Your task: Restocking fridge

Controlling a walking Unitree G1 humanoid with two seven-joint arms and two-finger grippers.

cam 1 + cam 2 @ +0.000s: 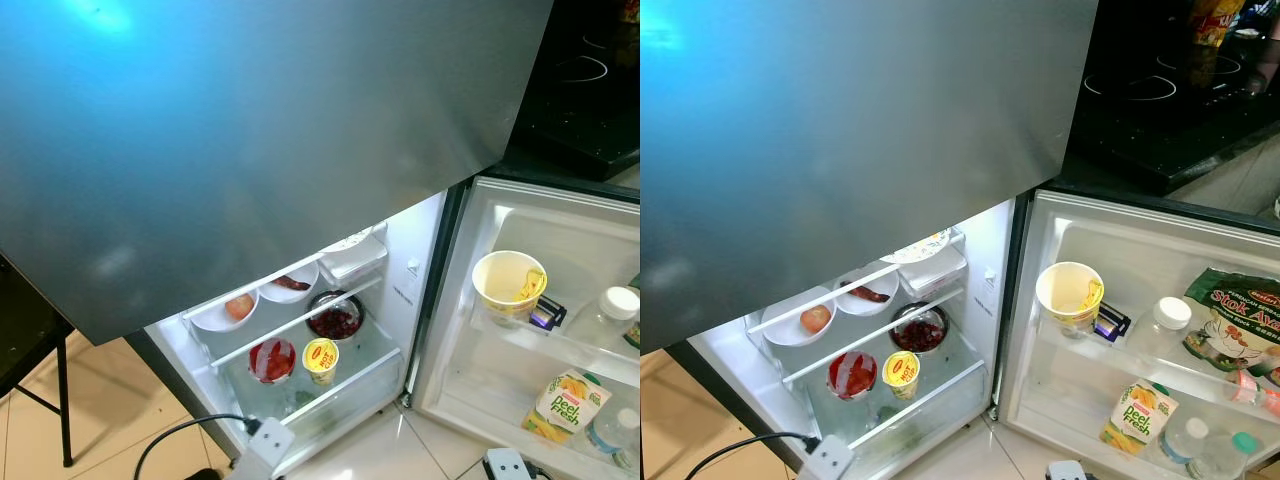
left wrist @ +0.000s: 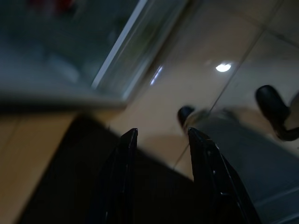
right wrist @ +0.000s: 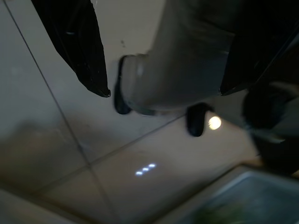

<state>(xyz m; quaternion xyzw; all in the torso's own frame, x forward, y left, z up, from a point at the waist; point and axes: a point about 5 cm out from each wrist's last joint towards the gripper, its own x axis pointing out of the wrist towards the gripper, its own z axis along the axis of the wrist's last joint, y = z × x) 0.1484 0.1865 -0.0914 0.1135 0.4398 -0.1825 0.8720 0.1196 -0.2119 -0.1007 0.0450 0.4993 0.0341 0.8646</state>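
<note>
The fridge's lower door [image 1: 1120,235] stands open to the right, under the shut grey upper door [image 1: 250,130]. On the inner shelves sit a white bowl with an apple [image 1: 238,306], a bowl of red food [image 1: 290,284], a dark bowl of berries [image 1: 336,320], a red-topped tub [image 1: 272,360] and a yellow cup [image 1: 321,357]. The door racks hold a noodle cup [image 1: 510,282], a Peel Fresh carton [image 1: 565,403], bottles and a green packet [image 1: 1230,315]. My left gripper [image 2: 162,131] and right gripper [image 3: 164,92] hang open over the floor, both with nothing between the fingers.
My white left arm [image 1: 265,440] with a black cable is just before the fridge. A black cooktop [image 1: 585,80] sits on the counter at the upper right. A black stand's leg [image 1: 62,400] is at the left.
</note>
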